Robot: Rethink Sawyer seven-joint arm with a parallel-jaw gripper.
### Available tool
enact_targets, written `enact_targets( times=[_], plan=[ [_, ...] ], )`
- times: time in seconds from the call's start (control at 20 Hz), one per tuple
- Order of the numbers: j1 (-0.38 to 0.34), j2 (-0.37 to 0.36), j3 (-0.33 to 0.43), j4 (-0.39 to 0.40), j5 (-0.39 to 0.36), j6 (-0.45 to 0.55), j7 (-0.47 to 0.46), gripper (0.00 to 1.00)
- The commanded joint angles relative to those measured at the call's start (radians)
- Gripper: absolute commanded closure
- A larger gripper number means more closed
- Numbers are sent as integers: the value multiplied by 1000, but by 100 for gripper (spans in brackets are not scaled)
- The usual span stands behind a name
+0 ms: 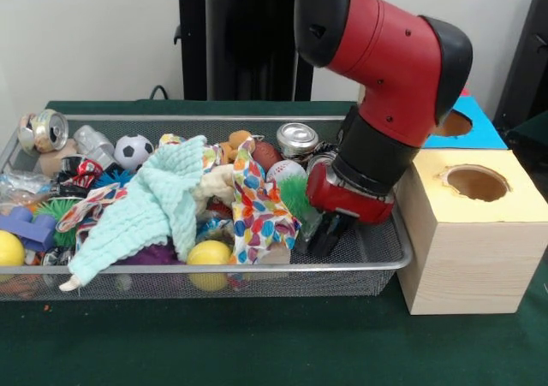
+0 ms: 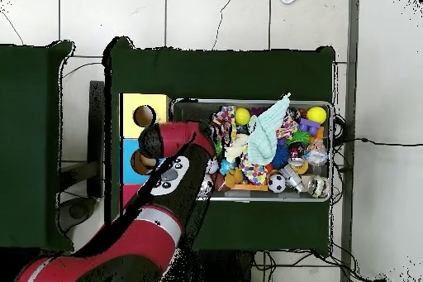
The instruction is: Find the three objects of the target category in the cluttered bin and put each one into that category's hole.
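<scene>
The arm (image 1: 385, 69) hides the tool (image 1: 330, 232) low in the bin (image 1: 377, 262); its grip cannot be told.

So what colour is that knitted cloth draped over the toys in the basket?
Pale mint green; the cloth shows best in the front view.

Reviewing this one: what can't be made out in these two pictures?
- Gripper state: front view shows it low in the bin, too dark to tell; overhead, the arm covers it.
- Bottles: none clearly identifiable; the mint cloth and patterned cloth cover the middle of the clutter in the front view, and things are too small overhead.
- Blue hole: partly behind the arm in front; overhead the arm overlaps it.
- Red hole: hidden in both views.
</scene>
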Motion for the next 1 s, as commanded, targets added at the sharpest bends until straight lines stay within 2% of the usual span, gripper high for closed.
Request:
enact_targets(
  times=[0.05, 0.35, 0.65, 1.0],
  plan=[
    [22, -173, 129, 157, -48, 367, -26, 100],
    [24, -213, 132, 137, -47, 495, -27, 100],
    [19, -240, 144, 156, -57, 528, -21, 100],
    [-3, -165, 167, 71, -62, 522, -14, 100]
  ],
)
